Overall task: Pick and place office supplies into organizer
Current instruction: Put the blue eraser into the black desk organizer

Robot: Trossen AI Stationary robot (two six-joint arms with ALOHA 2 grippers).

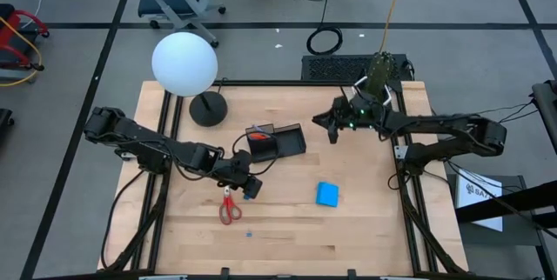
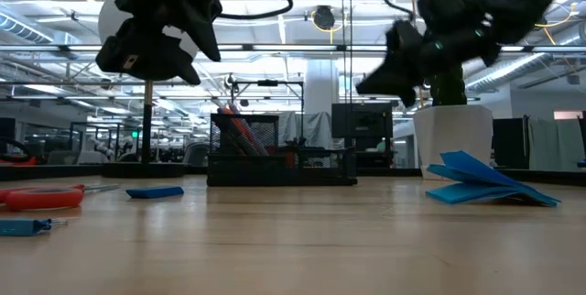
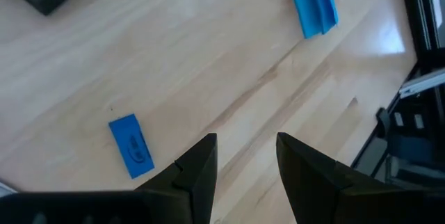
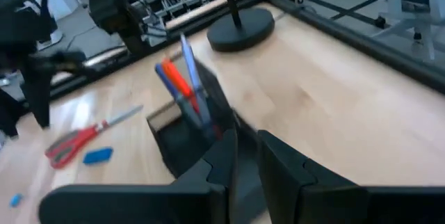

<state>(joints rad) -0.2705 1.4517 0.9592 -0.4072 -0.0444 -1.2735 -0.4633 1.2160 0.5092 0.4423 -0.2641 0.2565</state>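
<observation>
The black organizer (image 1: 277, 141) stands mid-table with orange, blue and grey pens (image 4: 182, 85) upright in it. The red-handled scissors (image 1: 229, 209), a blue eraser (image 3: 132, 146), a tiny blue piece (image 1: 248, 234) and the blue notepad (image 1: 327, 194) lie flat on the wood. My left gripper (image 3: 247, 147) hovers open above the table beside the eraser and just past the scissors' blades, with nothing between its fingers. My right gripper (image 4: 243, 144) hangs in the air to the right of the organizer, pointing at it. Its fingers stand a narrow gap apart, and I see nothing between them.
A lamp with a white ball shade (image 1: 184, 64) and a round black base (image 1: 208, 109) stands at the far left. A plant pot (image 1: 379, 71) sits at the far right. Black frame rails (image 1: 409, 176) edge the table. Bare wood lies along the near edge.
</observation>
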